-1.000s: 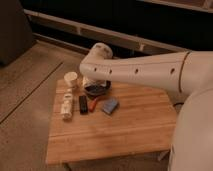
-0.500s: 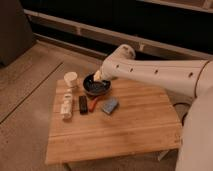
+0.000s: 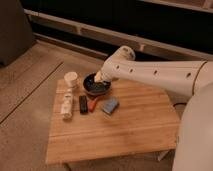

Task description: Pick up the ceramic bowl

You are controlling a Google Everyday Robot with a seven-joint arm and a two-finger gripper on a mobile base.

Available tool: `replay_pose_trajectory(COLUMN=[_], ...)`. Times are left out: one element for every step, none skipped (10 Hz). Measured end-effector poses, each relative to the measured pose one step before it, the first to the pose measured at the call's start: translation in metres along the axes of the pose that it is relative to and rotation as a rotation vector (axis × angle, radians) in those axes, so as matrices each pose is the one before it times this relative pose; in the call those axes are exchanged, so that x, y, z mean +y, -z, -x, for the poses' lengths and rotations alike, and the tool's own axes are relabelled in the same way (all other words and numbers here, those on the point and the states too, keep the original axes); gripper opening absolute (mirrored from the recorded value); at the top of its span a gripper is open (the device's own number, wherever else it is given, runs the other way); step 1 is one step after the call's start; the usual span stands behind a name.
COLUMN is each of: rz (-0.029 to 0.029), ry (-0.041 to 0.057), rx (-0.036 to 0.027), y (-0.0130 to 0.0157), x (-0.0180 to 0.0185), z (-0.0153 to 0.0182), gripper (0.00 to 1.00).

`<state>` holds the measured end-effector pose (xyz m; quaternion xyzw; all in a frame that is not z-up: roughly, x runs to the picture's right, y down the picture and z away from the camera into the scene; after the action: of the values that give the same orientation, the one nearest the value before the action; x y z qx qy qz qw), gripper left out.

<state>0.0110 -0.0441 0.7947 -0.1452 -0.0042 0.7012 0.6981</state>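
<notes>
The ceramic bowl (image 3: 93,88) is dark, glossy and round, and it stands at the back of the wooden table (image 3: 125,130), towards the left. My white arm reaches in from the right. The gripper (image 3: 100,77) is well above the bowl's far right rim, pointing down into it, and its tip hides part of the rim. The bowl rests on the table.
A small cream cup (image 3: 71,79) stands left of the bowl. In front of the bowl lie a white bottle (image 3: 66,107), a black item (image 3: 83,104), an orange-red item (image 3: 94,103) and a blue sponge (image 3: 110,105). A dark wall with ledges runs behind the table.
The arm's upper joint swung to the right, uncovering the bowl. The gripper came down slightly but is still well above the bowl's far right rim. The bowl has not moved.
</notes>
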Motion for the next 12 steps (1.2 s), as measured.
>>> replay_pose_trajectory(rz=[0.02285,0.04351,0.03623,0.02817,0.01327,0.00632,0.00173,-0.00957,-0.01339,-0.01143,-0.01912,-0.02409], ry=[-0.03902,-0.04134,-0.02191,-0.01236,-0.00271,-0.00251,-0.01061,-0.00710,-0.00156,0.00239,0.00539,0.00207], rx=[0.00854,0.00180,-0.00145,0.00651,0.01338,0.01474,0.02358,0.02001,0.01830,0.02034,0.02915,0.03221], y=[-0.00749,-0.01271,-0.00996,-0.01305,-0.01348,-0.01151,-0.01691,-0.01354,-0.01168,-0.01041,-0.01376,-0.01302], x=[-0.00264,-0.00326,0.00112,-0.00051,-0.00273,-0.00292,-0.00781,-0.00999,-0.00864,-0.00415,-0.00417,-0.00600], z=[0.00011,0.00612,0.00467,0.00189,-0.00030,-0.00005,0.00078,0.00221,0.00270,0.00065,0.00124,0.00111], gripper=[0.65,0.65,0.65,0.65,0.65,0.65,0.65,0.65,0.65,0.65,0.65,0.65])
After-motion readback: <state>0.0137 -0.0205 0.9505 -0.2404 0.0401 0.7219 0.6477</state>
